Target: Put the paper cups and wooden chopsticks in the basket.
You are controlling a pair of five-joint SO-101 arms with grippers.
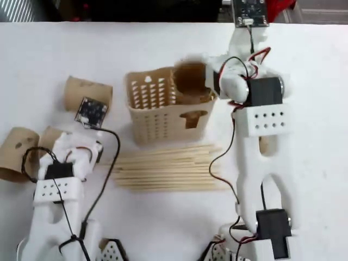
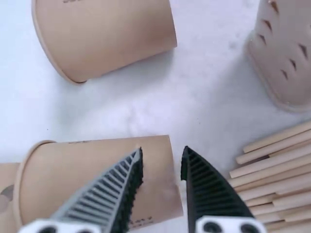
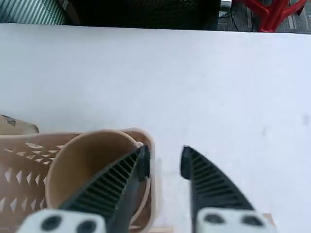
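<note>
A white worktop (image 1: 304, 49) seen from above, with two white robot arms reaching in from the near edge. A cream basket (image 1: 157, 111) with slotted walls stands near the middle. One brown paper cup (image 1: 191, 80) stands upright inside it, at the end closest to the right arm. The right hand (image 3: 163, 162) hangs over that end. Its two black ribbed fingers (image 3: 116, 179) are spread and pinch nothing: one sits above the cup's rim and the basket wall, the other is outside the basket over bare worktop.

A bundle of wooden chopsticks (image 1: 168, 166) lies flat on the worktop just beside the basket (on the side toward the arms' bases), between the two arms.

Three more cups lie on their sides to the left of the basket. The far cup (image 1: 87, 92) is near the basket. The edge cup (image 1: 16, 152) is at the worktop's left side. The middle cup (image 1: 51, 137) is beside the edge cup, partly covered by the left arm. The left hand (image 2: 163, 165) hovers over the middle cup, fingers spread with a gap between them, gripping nothing.
</note>
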